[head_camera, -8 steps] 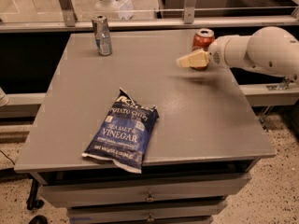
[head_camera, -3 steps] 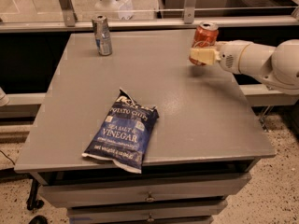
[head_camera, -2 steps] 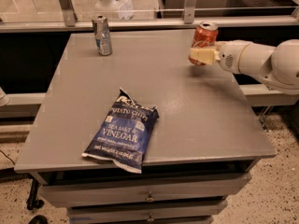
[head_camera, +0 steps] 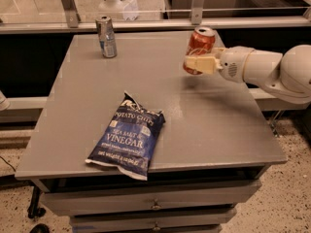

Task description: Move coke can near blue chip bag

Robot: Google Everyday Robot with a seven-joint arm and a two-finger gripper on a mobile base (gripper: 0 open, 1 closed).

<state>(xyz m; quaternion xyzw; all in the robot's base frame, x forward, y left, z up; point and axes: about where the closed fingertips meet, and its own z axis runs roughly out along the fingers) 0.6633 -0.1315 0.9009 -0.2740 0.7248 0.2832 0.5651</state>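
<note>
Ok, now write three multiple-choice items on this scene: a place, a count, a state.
1. Where does the chip bag lie? A) front left of the table B) at the far edge C) in a drawer
2. How many cans are in view? A) one B) two C) three
3. How is the coke can? A) lying flat B) tilted, held by the gripper at the table's far right C) crushed
Answers: 1 A, it reaches the front edge; 2 B, the coke can plus a silver can; 3 B, the fingers clamp its lower half.
</note>
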